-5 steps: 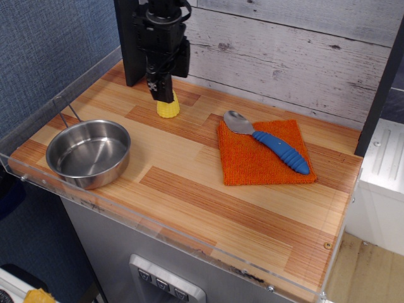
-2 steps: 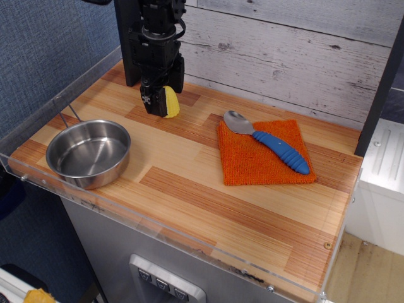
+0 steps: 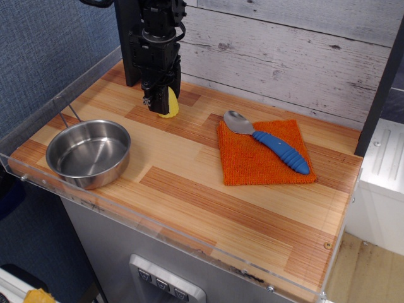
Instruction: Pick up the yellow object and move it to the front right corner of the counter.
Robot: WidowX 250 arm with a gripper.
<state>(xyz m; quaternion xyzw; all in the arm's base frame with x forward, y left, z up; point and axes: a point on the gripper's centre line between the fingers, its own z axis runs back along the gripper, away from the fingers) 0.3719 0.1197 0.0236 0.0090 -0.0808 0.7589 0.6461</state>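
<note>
The yellow object (image 3: 170, 105), a small bumpy toy corn tip, is at the back left of the counter (image 3: 252, 208), at counter level. My gripper (image 3: 161, 101) is down around it. A dark finger (image 3: 154, 101) covers its left side and the other finger is hidden behind it. The jaws look closed on the yellow object. The front right corner of the counter (image 3: 309, 259) is bare wood pattern.
A steel bowl (image 3: 88, 153) stands at the front left. An orange cloth (image 3: 265, 153) with a blue-handled spoon (image 3: 270, 141) lies right of centre. A clear acrylic rim (image 3: 189, 237) edges the counter. The arm's black column (image 3: 129, 44) stands at the back left.
My gripper has come down over the yellow object and its jaws have narrowed onto it. The yellow object has tipped slightly from its earlier upright stand.
</note>
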